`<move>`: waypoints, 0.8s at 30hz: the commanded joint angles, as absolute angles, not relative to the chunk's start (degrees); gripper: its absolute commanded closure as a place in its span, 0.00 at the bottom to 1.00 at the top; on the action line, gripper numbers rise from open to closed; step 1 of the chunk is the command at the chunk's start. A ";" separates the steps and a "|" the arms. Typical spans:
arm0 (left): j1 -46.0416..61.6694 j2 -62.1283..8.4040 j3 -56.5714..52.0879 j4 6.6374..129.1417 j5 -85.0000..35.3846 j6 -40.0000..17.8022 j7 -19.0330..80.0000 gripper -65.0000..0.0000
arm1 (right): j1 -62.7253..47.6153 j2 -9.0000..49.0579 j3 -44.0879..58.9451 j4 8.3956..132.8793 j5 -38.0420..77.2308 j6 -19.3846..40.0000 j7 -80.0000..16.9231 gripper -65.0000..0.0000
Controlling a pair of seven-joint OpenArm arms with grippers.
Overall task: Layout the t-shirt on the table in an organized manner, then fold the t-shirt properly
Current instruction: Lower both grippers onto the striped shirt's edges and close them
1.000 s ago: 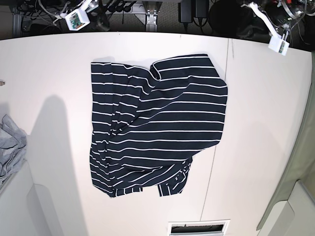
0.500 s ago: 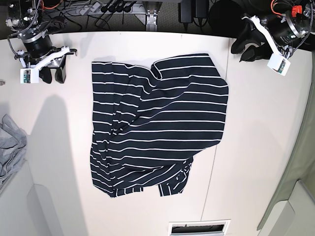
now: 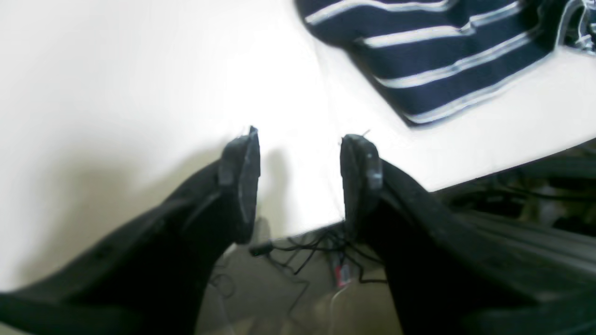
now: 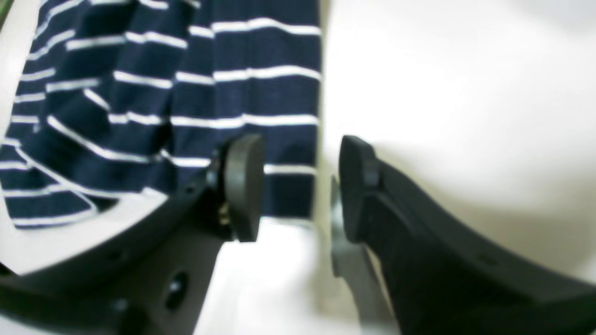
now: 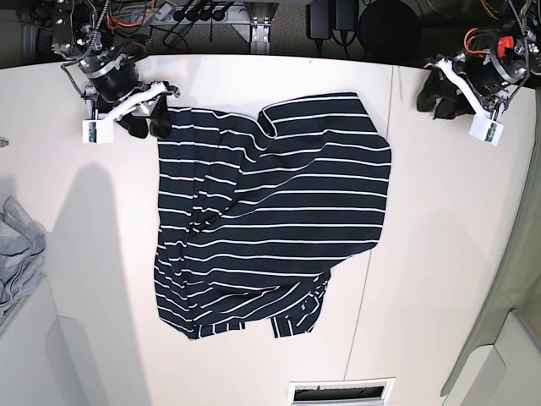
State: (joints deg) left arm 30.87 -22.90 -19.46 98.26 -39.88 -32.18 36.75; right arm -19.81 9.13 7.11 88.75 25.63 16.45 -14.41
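Grey garment (image 5: 19, 254) far from t-shirt (image 5: 270, 211)

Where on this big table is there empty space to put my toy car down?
The cream tabletop is bare between the dark striped t-shirt and the grey cloth at the edge. It is bare again past the dark seam line, toward the other side. The far corners are crowded: one end effector by the shirt's corner, the other opposite.

The cream table (image 5: 439, 254) carries the striped t-shirt (image 5: 270, 211), rumpled; a grey garment (image 5: 19, 254) lies well left of the t-shirt.
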 commanded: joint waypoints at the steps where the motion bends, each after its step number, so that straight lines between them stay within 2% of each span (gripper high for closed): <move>1: 30.52 -23.86 -19.79 98.08 -41.43 -32.53 36.05 0.53 | -19.40 8.69 7.38 89.56 25.43 16.84 -13.72 0.59; 8: 28.03 -23.81 -19.33 95.20 -43.05 -32.56 36.01 0.53 | -19.22 5.50 7.35 89.01 20.75 16.71 -13.76 0.60; 9: 27.57 -23.81 -18.81 95.15 -43.00 -32.56 36.03 0.53 | -19.00 5.54 7.38 88.71 20.62 16.71 -13.76 0.64; 13: 25.98 -23.81 -14.52 94.76 -40.27 -32.53 35.77 0.53 | -18.44 5.56 7.38 88.49 16.73 16.73 -13.74 1.00; 17: 24.12 -23.79 -10.52 93.30 -34.76 -31.79 33.58 0.53 | -18.46 5.69 7.51 88.49 16.47 16.73 -13.76 1.00; 24: 20.78 -23.64 -7.38 91.48 -34.87 -31.05 33.58 0.53 | -18.46 5.69 8.05 88.55 16.49 16.75 -13.76 1.00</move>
